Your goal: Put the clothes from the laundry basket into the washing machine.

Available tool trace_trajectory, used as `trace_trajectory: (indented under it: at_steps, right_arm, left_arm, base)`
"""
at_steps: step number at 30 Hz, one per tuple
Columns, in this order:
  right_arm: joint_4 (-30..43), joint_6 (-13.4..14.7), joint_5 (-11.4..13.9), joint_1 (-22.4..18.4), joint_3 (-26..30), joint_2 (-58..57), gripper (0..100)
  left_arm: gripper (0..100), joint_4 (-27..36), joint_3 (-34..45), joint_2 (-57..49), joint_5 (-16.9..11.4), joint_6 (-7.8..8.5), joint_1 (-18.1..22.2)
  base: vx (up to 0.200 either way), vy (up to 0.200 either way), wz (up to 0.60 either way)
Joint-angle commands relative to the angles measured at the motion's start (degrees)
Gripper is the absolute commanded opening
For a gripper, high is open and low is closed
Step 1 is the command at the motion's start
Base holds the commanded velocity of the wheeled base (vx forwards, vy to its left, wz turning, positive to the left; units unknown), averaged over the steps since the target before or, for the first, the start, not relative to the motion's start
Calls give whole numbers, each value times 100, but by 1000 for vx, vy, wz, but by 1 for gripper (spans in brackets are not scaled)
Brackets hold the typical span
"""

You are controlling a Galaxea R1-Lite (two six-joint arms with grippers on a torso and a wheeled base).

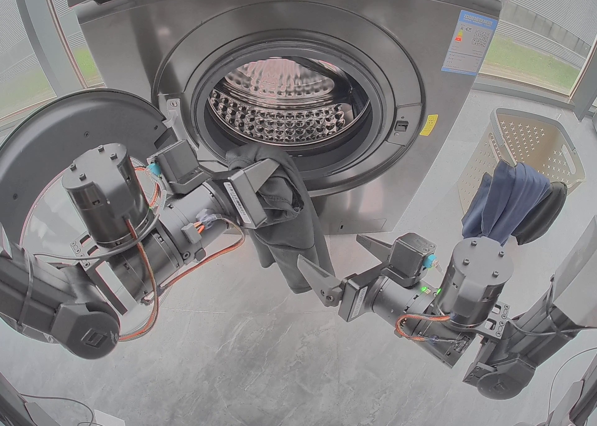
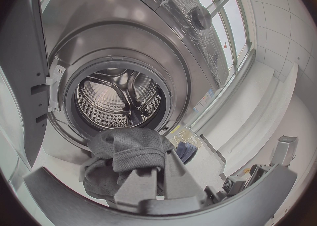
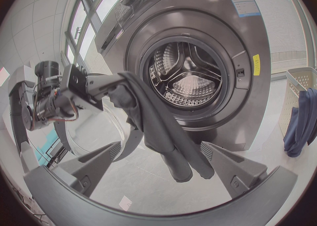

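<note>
A dark grey garment (image 1: 291, 222) hangs from my left gripper (image 1: 264, 188), which is shut on its top just below the open washing machine (image 1: 373, 73) drum mouth (image 1: 283, 104). Up close in the left wrist view, the bunched garment (image 2: 127, 152) sits between the left gripper (image 2: 160, 174) fingers, with the steel drum (image 2: 115, 99) behind it. My right gripper (image 1: 345, 265) hangs open lower down, just right of the garment's hanging end. The right wrist view has the garment (image 3: 161, 127) drooping between the right gripper's (image 3: 160, 155) spread fingers without touching them.
The round door (image 1: 68, 135) stands swung open at the left. A beige laundry basket (image 1: 535, 147) sits on the floor at the right, with blue and dark clothes (image 1: 510, 200) draped over its rim. Grey tiled floor lies open in front of the machine.
</note>
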Motion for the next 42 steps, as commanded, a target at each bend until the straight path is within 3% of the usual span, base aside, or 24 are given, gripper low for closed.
trace_trajectory:
  at_steps: [1,12,24,35,42]
  right_arm:
    - [-96,-86,64,19,-201,368,100]
    - [-210,-148,82,-25,-1089,676,100]
    - [212,-148,38,-579,-1941,1019,100]
    - [247,-148,11,-623,-1484,1150,100]
    - [282,-148,3,-895,-1238,1098,100]
  left_arm:
    - [0,16,-96,10,16,-3,-24]
    - [0,7,-61,98,95,5,-50]
    - [0,-63,-17,115,95,5,-59]
    - [0,-72,-17,98,95,5,-59]
    - [0,-72,18,71,104,14,-41]
  base:
    - [0,0,0]
    - [0,0,0]
    - [0,0,0]
    - [0,0,0]
    - [0,0,0]
